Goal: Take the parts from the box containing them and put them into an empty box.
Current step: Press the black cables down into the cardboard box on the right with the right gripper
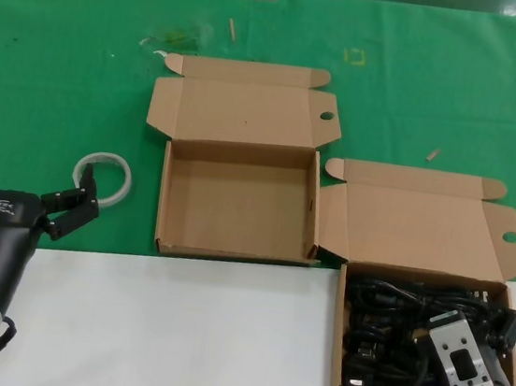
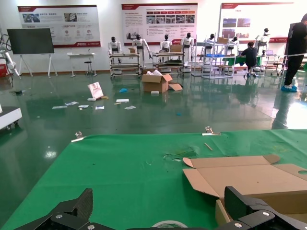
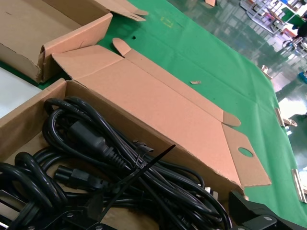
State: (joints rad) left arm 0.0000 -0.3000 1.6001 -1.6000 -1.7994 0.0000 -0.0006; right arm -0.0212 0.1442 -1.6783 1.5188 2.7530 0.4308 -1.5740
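Several black power cables (image 1: 383, 321) lie coiled in the right cardboard box (image 1: 339, 327) at the table's front right. The wrist view shows their plugs and loops (image 3: 96, 143) against the box wall (image 3: 29, 112). My right gripper (image 1: 464, 322) is down in this box, open, its fingers standing on either side of the cable pile (image 3: 168, 215). The empty box (image 1: 237, 211) stands open to the left of it, on the green cloth. My left gripper (image 1: 33, 182) is open and empty at the front left, and it shows in its wrist view (image 2: 163, 211).
A white ring of tape (image 1: 103, 177) lies on the cloth just ahead of the left gripper, and it shows in the left wrist view (image 2: 169, 224). Both box lids (image 1: 249, 112) (image 1: 422, 234) fold back away from me. A white tabletop (image 1: 175, 333) spans the front.
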